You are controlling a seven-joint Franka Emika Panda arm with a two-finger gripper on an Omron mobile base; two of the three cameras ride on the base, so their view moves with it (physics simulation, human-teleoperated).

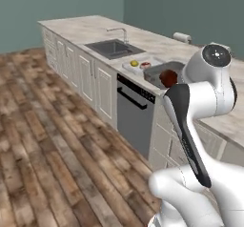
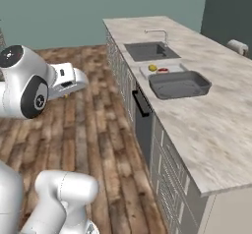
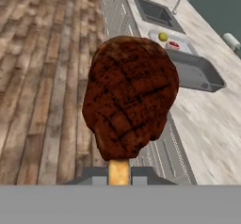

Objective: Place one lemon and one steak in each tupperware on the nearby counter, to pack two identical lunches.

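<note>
Steak (image 3: 129, 98): a dark brown-red cut with charred grill lines and a lumpy, rounded outline is seen in the hand view, held up over the floor beside the cabinet fronts; a pale yellowish edge shows at its lower end.
Gripper (image 3: 119, 171): the fingers are clenched on the lower end of the steak; in the left base view the dark red cut (image 1: 167, 77) shows past the arm.
Light grey tray (image 2: 170, 70): shallow, rectangular and smooth, set on the counter between the sink and the dark tray; a yellow round lemon (image 2: 152, 68) and a small red steak (image 2: 163, 71) are lying in it.
Dark grey tray (image 2: 180, 84): deeper, rectangular with rounded corners, just beside the light tray and nearer the base; nothing can be made out inside it.
Counter (image 2: 216, 130): pale veined marble over light grey panelled cabinet fronts.
Sink (image 2: 150, 51): a dark grey rectangular basin with a thin curved metal tap behind it.
Dishwasher (image 1: 135, 118): a grey metal front with a dark handle bar.
Floor (image 1: 43, 140): brown wood planks, worn-looking.
Stool: a white rounded backrest showing behind the far edge of the counter.
Views: the contents of the light tray are clearest in the hand view.
Writing: none can be read.
</note>
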